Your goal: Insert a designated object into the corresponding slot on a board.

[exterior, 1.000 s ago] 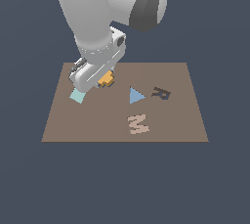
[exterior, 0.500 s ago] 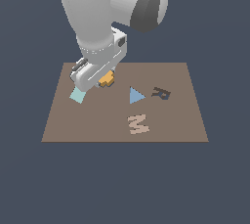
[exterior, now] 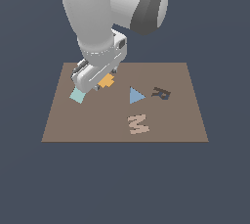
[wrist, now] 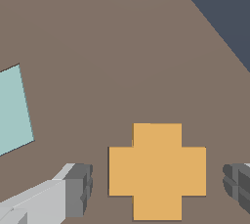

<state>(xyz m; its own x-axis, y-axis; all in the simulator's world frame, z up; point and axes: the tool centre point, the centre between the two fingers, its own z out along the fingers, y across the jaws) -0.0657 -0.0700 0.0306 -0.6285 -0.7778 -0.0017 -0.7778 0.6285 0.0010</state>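
A plain, dark slate-blue backdrop (exterior: pixel 29 184) fills the frame on every side, evenly lit, with no walls or furniture.

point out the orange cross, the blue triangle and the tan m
orange cross (wrist: pixel 157 170), wrist view, centre of its top face
blue triangle (exterior: pixel 135 95), exterior view, middle of its face
tan M (exterior: pixel 138 123), exterior view, middle of the letter

Glossy white rounded arm (exterior: pixel 97 12) with dark grey joint panel, grey-tipped hand (wrist: pixel 158 181).

cross (wrist: pixel 156 170) on board (exterior: pixel 185 120) — between end effector (wrist: pixel 158 181) fingers
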